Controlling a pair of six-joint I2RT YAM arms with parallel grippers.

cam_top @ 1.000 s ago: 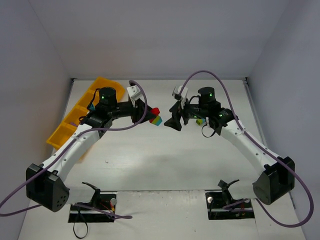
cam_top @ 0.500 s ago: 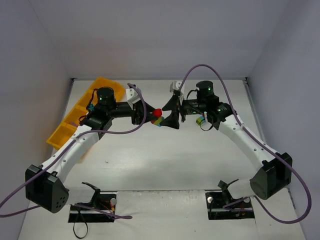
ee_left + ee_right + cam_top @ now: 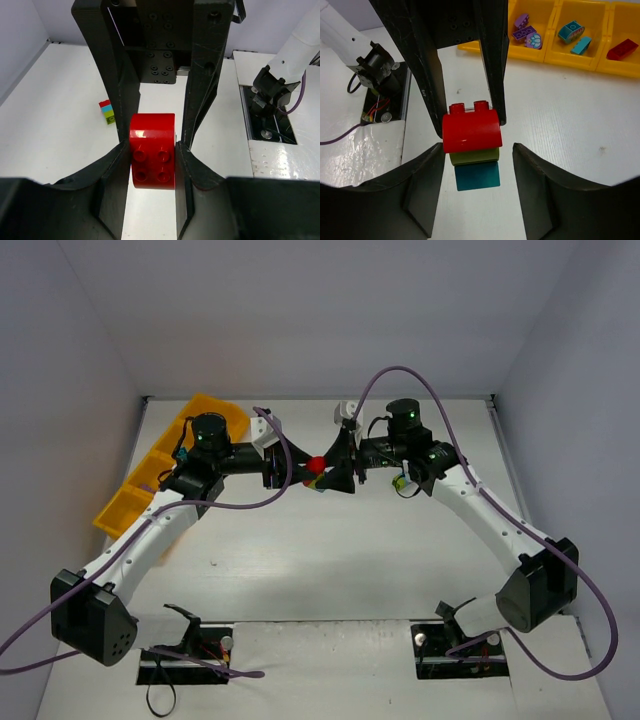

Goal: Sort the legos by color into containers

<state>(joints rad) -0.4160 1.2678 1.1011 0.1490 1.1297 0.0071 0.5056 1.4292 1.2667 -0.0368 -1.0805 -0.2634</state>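
Two end effectors meet at one three-brick stack [image 3: 317, 468], held clear of the table [image 3: 300, 570] at mid-scene in the top view.

- Left end effector [image 3: 152, 150]: pressed on the red brick [image 3: 152, 155] at the stack's end, one finger on each side face.
- Right end effector [image 3: 477, 152]: spread, with its fingers at 9 and 3 o'clock of the stack in its own view. Gaps show beside the lime brick [image 3: 474, 156] and the teal brick [image 3: 477, 176], and no contact can be confirmed.
- Governing relation: in the top view the stack lies at 9 o'clock from the right end effector and at 3 o'clock from the left. In the right wrist view its long axis runs 12 to 6, red at 12 and teal at 6, square across the line between the right fingers. Judged use: the right arm is placed to close on the two lower bricks and pull them off the red one.
- Tray [image 3: 535, 55]: at 1 o'clock in the right wrist view. Purple bricks [image 3: 525, 31], teal bricks [image 3: 571, 31] and a loose red piece [image 3: 622, 48] lie in separate compartments.
- Small second stack [image 3: 106, 111]: on the table at 10 o'clock in the left wrist view.
- Change: one second earlier the right end effector stood apart at 3 o'clock of the stack with its jaws wider. It has since travelled toward 9 o'clock and narrowed. The left has barely shifted.
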